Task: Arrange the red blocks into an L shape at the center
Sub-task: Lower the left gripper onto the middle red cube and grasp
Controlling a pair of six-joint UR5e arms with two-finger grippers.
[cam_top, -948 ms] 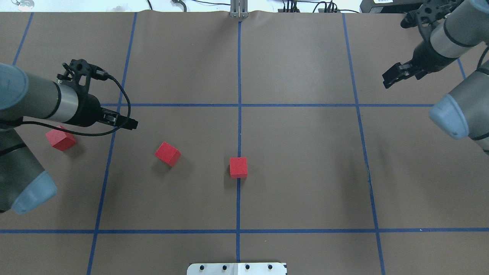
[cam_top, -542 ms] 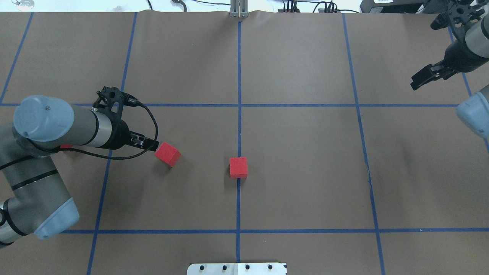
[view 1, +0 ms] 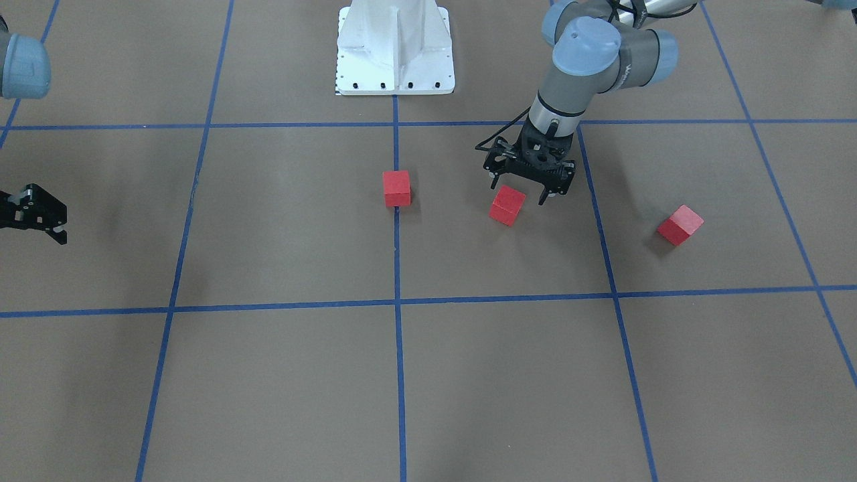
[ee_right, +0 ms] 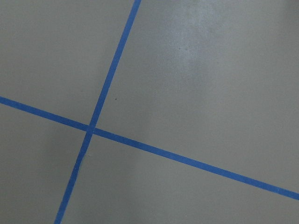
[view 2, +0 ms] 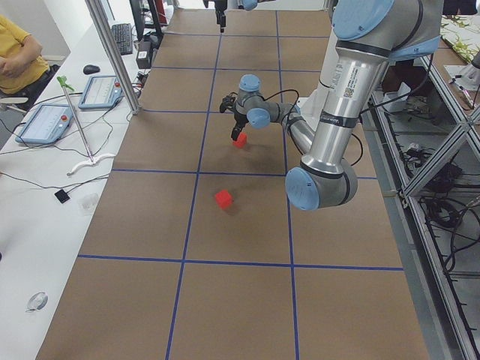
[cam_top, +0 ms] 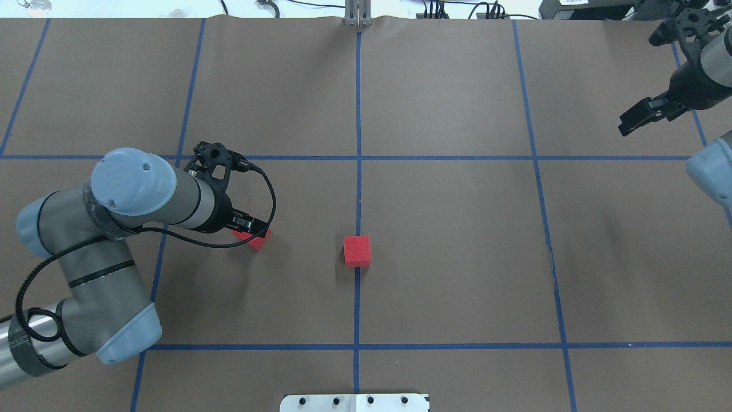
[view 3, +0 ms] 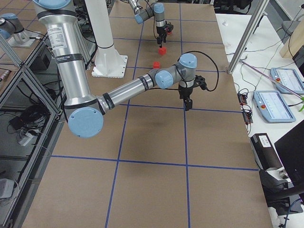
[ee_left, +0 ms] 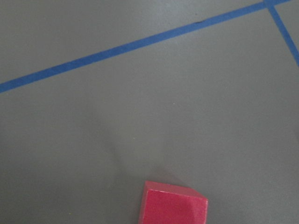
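Three red blocks lie on the brown gridded table. One block (view 1: 396, 188) (cam_top: 357, 251) sits on the middle vertical tape line at the center. A second block (view 1: 507, 205) (cam_top: 258, 241) lies in the grid square on my left. My left gripper (view 1: 519, 191) (cam_top: 250, 224) hovers open right over this block, and the block shows at the bottom of the left wrist view (ee_left: 173, 206). The third block (view 1: 679, 224) lies further left, hidden under my left arm in the overhead view. My right gripper (view 1: 33, 214) (cam_top: 635, 119) is open and empty, far off to the right.
The white robot base (view 1: 395, 50) stands at the table's near edge on the middle line. My left arm's elbow (cam_top: 114, 326) reaches over the near left squares. The right wrist view shows only a tape crossing (ee_right: 90, 128).
My left arm has swung right and toward the base, from beside the leftmost block to over the second block. My right arm has pulled back to the far right edge.
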